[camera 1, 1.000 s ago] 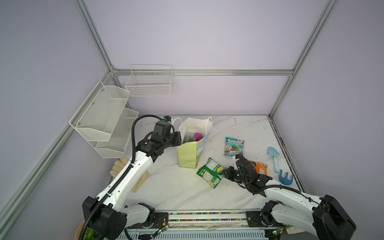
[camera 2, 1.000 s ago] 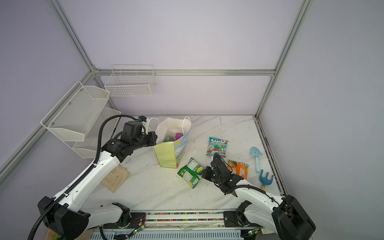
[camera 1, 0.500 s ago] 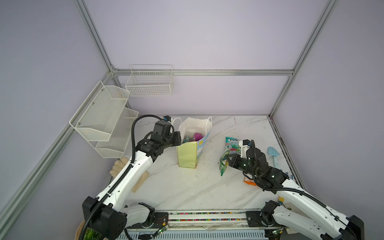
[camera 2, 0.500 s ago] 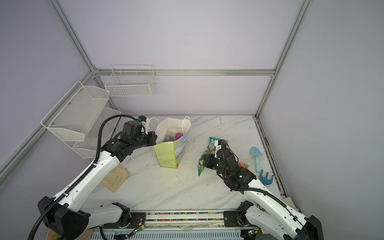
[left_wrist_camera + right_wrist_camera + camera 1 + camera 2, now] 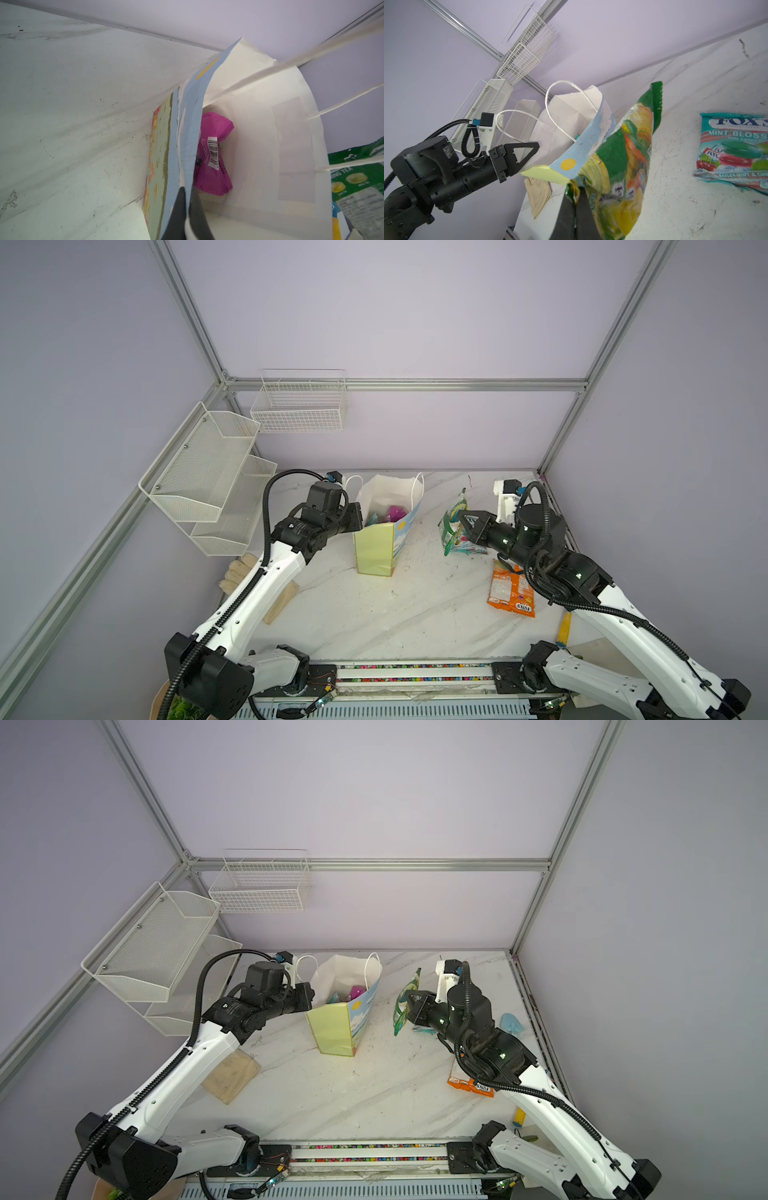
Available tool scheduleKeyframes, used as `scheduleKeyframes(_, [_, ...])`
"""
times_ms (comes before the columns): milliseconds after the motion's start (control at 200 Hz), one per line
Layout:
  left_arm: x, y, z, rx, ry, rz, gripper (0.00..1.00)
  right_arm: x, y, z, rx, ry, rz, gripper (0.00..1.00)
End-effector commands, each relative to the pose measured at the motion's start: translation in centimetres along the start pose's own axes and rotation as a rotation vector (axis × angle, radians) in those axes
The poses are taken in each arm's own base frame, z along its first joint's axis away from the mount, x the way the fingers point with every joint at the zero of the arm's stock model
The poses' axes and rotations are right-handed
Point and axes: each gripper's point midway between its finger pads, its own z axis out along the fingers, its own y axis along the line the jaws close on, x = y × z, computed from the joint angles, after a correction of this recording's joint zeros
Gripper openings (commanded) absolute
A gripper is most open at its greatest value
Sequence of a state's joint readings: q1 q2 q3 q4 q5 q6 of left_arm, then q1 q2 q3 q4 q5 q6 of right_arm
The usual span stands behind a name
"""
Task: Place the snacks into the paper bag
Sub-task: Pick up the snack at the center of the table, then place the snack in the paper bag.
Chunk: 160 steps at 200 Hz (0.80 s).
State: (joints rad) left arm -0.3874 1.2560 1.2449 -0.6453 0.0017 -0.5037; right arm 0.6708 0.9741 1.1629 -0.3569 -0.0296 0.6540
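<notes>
Lifting the green packet (image 5: 451, 531) clear of the table (image 5: 374, 614) is the change over the last second. It lay flat near the paper bag (image 5: 376, 547); it now hangs upright in the air beside the bag's sky-print face, about level with the rim but not yet over the opening.

The right gripper (image 5: 576, 193) has its fingers pinched narrow on the packet's side edge. The left gripper (image 5: 186, 191) has not moved; its fingers clamp the bag's wall at the rim, holding the mouth open.

A purple packet (image 5: 214, 155) already sits inside the bag. A teal packet (image 5: 733, 149) and an orange packet (image 5: 509, 589) lie on the table, farther from the bag than the held packet.

Judgement: one transfer is under way and at least two remain.
</notes>
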Motion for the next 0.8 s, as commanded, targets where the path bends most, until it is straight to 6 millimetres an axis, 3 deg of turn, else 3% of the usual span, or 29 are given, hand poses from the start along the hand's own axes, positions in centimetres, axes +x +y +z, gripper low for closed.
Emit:
scheduleKeyframes(0, [-1.9,-0.6,-0.9,0.043,-0.1,0.005,0.0,-3.0,2.8,-0.9,-0.051,-0.065,-0.06,0.0])
scheduleKeyframes(420, [-1.9,-0.6,-0.7,0.039,-0.099,0.005,0.0,-8.2,10.4,-1.0,-0.25,-0.124,-0.105,0.0])
scheduleKeyframes(585, [-1.8,-0.5,-0.6,0.036,-0.096,0.006,0.0,-8.3,12.4,-0.5,-0.343,-0.102,-0.097,0.0])
scheduleKeyframes(795, [-1.9,-0.5,-0.5,0.035,-0.096,0.005,0.0,-8.4,13.7,0.0,-0.402,-0.09,-0.083,0.0])
